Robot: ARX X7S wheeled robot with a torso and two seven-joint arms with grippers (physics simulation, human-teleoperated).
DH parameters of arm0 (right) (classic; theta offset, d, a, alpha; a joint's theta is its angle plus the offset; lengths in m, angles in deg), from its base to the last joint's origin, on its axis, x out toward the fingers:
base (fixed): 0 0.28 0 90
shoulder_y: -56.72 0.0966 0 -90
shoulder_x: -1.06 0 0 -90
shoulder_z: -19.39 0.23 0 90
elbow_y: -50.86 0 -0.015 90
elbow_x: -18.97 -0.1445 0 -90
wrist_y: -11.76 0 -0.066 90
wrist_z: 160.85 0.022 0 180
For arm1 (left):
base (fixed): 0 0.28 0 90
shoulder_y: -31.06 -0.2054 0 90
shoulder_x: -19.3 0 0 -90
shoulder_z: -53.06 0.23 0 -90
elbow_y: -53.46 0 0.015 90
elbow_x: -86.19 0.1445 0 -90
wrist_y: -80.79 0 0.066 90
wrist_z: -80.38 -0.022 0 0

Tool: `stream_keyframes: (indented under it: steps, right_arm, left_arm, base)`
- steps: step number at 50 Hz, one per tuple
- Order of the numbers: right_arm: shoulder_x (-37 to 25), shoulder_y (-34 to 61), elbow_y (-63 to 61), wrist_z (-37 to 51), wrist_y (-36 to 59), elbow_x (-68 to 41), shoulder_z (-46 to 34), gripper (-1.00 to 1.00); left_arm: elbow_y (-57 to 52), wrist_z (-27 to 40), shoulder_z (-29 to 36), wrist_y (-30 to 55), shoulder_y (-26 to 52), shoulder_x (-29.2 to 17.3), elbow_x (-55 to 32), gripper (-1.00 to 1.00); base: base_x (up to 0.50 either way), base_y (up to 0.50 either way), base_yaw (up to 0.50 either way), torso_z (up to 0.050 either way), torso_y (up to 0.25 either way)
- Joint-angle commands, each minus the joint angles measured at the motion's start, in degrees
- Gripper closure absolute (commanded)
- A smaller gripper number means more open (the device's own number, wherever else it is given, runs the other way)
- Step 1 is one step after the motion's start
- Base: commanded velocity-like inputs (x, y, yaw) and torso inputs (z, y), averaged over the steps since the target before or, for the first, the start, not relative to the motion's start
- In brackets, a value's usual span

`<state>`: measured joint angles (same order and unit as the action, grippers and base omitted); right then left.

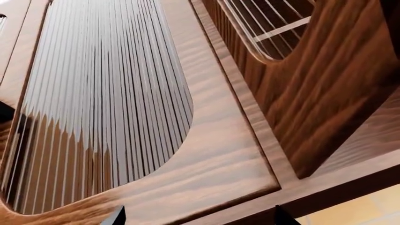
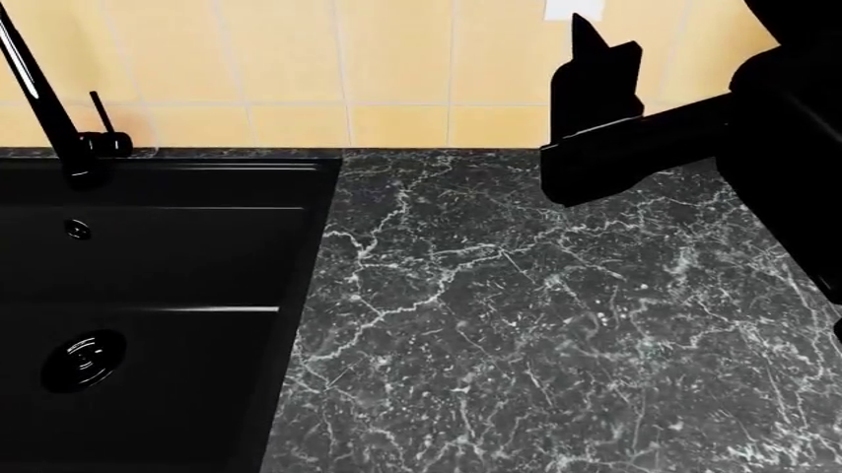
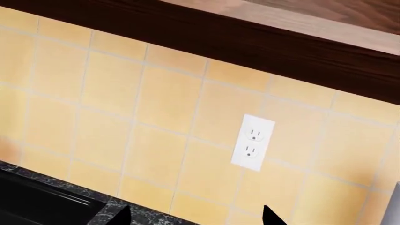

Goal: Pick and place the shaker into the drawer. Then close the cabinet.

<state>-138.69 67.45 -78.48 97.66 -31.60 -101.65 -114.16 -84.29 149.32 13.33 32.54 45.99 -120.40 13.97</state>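
Two tools are showing. The right tool (image 2: 593, 59) is hanging raised over the counter (image 2: 526, 325), facing the tiled wall and its outlet (image 3: 252, 142); its fingertips are sitting apart, holding nothing. The left tool (image 1: 198, 216), likewise spread, is facing a cabinet door (image 1: 206, 154). Neither shaker nor drawer is showing, so I'd look downward to find them first.

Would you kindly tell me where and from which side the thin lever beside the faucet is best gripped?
Probably grip the lever on its thin upright stem, near the top, coming from the counter side: the tiled wall stands close behind it and the faucet rises at its left.
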Motion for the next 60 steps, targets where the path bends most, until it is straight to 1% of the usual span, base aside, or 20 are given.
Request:
stream_keyframes:
  steps: [1,5,15,20,27,31,35,39,46,52,56,60]
  right_arm:
    - [-0.32,0.49,0.02,-0.05,0.04,-0.2,-0.03,-1.0]
    - [-0.5,0.67,0.18,-0.07,0.13,-0.28,-0.07,-1.0]
    - [-1.14,1.18,0.73,-0.76,0.13,-0.32,0.21,-1.0]
    - [-1.5,1.86,1.13,-1.11,0.26,-0.65,0.44,-1.0]
    - [-2.05,1.54,0.95,-1.48,-0.05,-0.5,0.64,-1.0]
    - [-2.17,1.44,0.95,-1.52,-0.26,-0.48,0.65,-1.0]
    - [-2.22,1.1,0.7,-1.54,-0.61,-0.34,0.67,-1.0]
    - [-2.29,1.14,0.61,-1.6,-0.69,-0.37,0.67,-1.0]
    - [-2.19,1.27,0.21,-1.48,-1.02,-0.76,0.63,-1.0]
    - [-2.47,1.73,0.31,-1.86,-1.06,-1.09,0.9,-1.0]
    - [-3.09,1.37,0.13,-2.58,-1.21,-0.86,1.27,-1.0]
    - [-3.82,0.98,0.18,-3.22,-1.09,-0.74,1.41,-1.0]
  left_arm:
    - [0.26,0.11,-0.9,0.51,1.3,-0.56,-0.94,-1.0]
    - [0.43,0.64,-1.77,1.28,3.36,-0.56,-2.22,-1.0]
    - [0.96,3.98,-6.03,3.71,11.97,-1.5,-5.69,-1.0]
    - [1.0,5.33,-7.04,6.21,16.79,-1.1,-7.65,-1.0]
    - [1.26,6.32,-7.68,7.85,19.54,-0.62,-9.46,-1.0]
    - [2.52,6.22,-8.05,8.63,21.37,0.47,-10.25,-1.0]
    - [5.74,3.38,-7.36,8.72,21.35,2.49,-7.12,-1.0]
    - [10.09,-0.07,-6.29,7.07,19.25,4.59,-2.86,-1.0]
    - [21.32,-6.66,-3.69,2.44,17.02,10.15,6.69,-1.0]
    - [30.89,-11.04,-1.12,-1.71,15.39,15.18,13.23,-1.0]
    - [36.95,-13.29,0.2,-3.86,14.56,18.11,16.08,-1.0]
    - [39.66,-14.27,0.74,-4.3,14.91,20.28,16.86,-1.0]
  base:
    - [0.0,0.0,0.0,0.0,0.0]
    - [0.0,0.0,0.0,0.0,0.0]
    - [0.0,0.0,0.0,0.0,0.0]
    - [0.0,0.0,0.0,0.0,0.0]
    - [0.0,0.0,0.0,0.0,0.0]
    - [0.0,0.0,0.0,0.0,0.0]
    - [0.0,0.0,0.0,0.0,0.0]
    - [0.0,0.0,0.0,0.0,0.0]
    - [0.0,0.0,0.0,0.0,0.0]
    - [0.0,0.0,0.0,0.0,0.0]
    - [0.0,0.0,0.0,0.0,0.0]
    - [0.0,0.0,0.0,0.0,0.0]
